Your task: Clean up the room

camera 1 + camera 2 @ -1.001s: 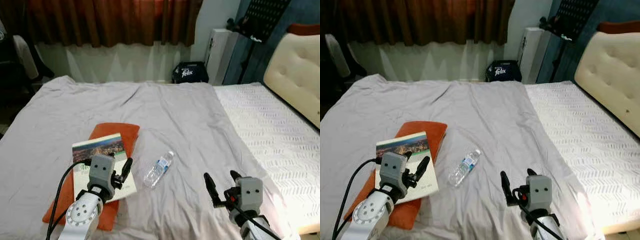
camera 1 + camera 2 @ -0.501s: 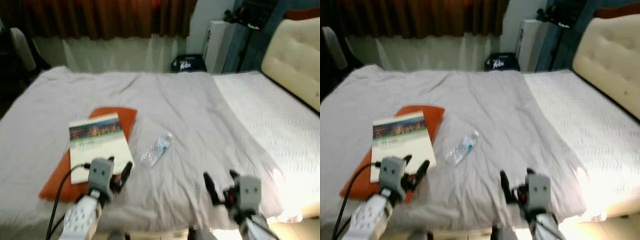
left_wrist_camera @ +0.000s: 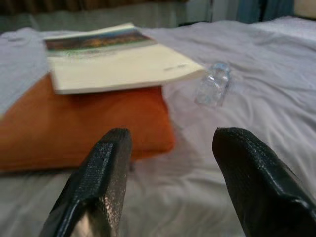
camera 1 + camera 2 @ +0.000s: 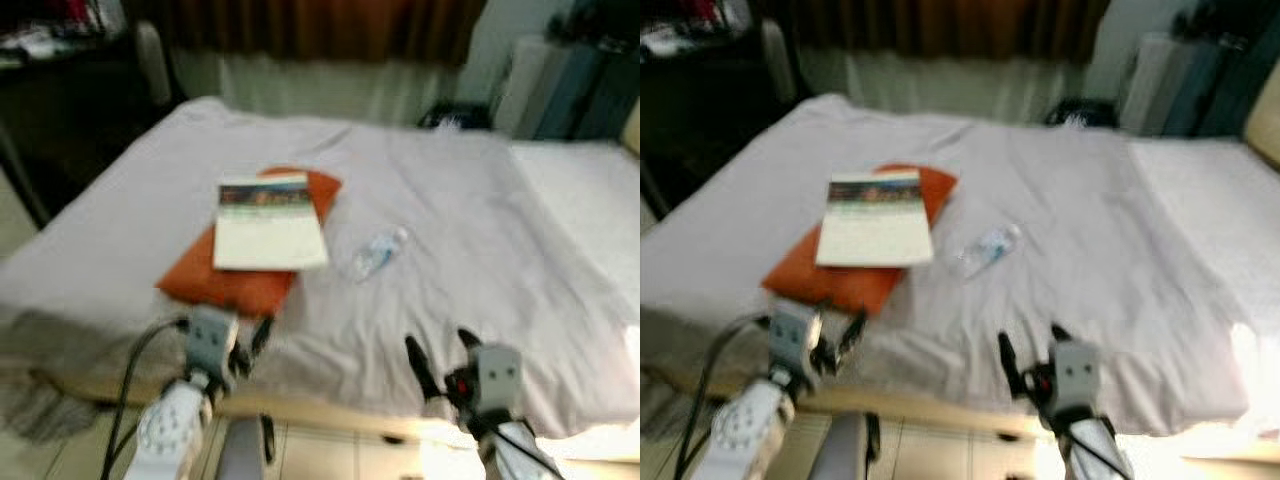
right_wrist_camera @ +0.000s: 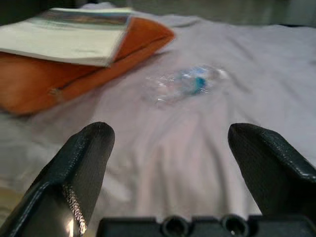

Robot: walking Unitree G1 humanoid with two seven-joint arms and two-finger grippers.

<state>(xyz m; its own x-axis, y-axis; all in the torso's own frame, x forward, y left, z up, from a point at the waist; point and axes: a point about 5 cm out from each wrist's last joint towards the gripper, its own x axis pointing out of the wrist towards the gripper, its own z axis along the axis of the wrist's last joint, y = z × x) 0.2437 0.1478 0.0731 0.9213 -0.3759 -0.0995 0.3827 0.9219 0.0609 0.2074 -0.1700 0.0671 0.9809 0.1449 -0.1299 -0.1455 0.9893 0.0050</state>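
Clear plastic bottle (image 4: 377,252) lies on its side on the grey bedsheet (image 4: 480,230), roughly mid-bed, label too blurred to read. Just beside the bottle, toward the robot's left, sits an orange cushion (image 4: 232,280) flat on the sheet. A book (image 4: 268,222) with a pale cover and a dark photo strip along its far edge rests on top of the cushion, overhanging it slightly on the side facing the bottle. Bottle and cushion are near but apart.

Left gripper (image 4: 252,345) hangs at the near edge of the bed, in front of the cushion, fingers (image 3: 101,173) spread apart and holding nothing. Left wrist view looks across the sheet at the cushion, the book and the bottle beyond. A black cable (image 4: 135,370) loops off the left arm.

Right gripper (image 4: 438,352) is also at the near bed edge, on the other side of the bottle from the cushion and closer to the robot, fingers (image 5: 81,163) wide apart, nothing between them. Right wrist view points at the bottle with the cushion off to one side.

Beyond the bottle, past the far end of the bed: brown curtains (image 4: 330,25) and a dark bag (image 4: 452,117) on the floor. Head views are blurred.
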